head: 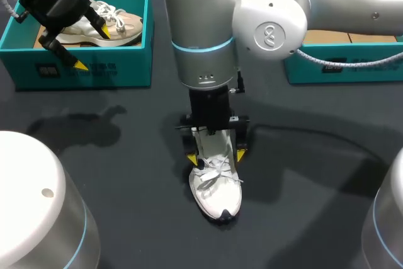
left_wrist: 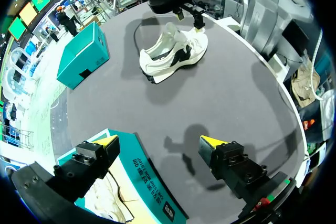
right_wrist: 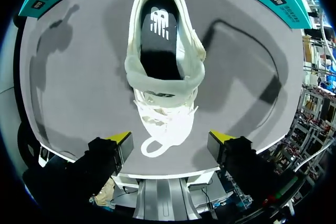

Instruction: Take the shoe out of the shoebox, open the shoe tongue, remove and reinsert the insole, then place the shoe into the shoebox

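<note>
A white shoe [head: 216,187] stands on the dark table near the middle, toe toward the front edge. In the right wrist view its black insole [right_wrist: 160,40] lies inside and the tongue [right_wrist: 167,88] is folded toward the laces. My right gripper [head: 215,155] hangs over the shoe [right_wrist: 164,114], open, its yellow tips either side of the laces without touching them. My left gripper [head: 92,47] is open above the front wall of the teal shoebox [head: 82,70], which holds a second pale shoe [head: 110,23]. Seen from the left wrist, the open left gripper [left_wrist: 158,142] has nothing between its fingers.
A second teal box [head: 340,64] lies at the back right, partly behind my right arm. From the left wrist, the same box [left_wrist: 84,56] sits to the left of the white shoe [left_wrist: 173,51]. Bare dark tabletop surrounds the shoe on both sides.
</note>
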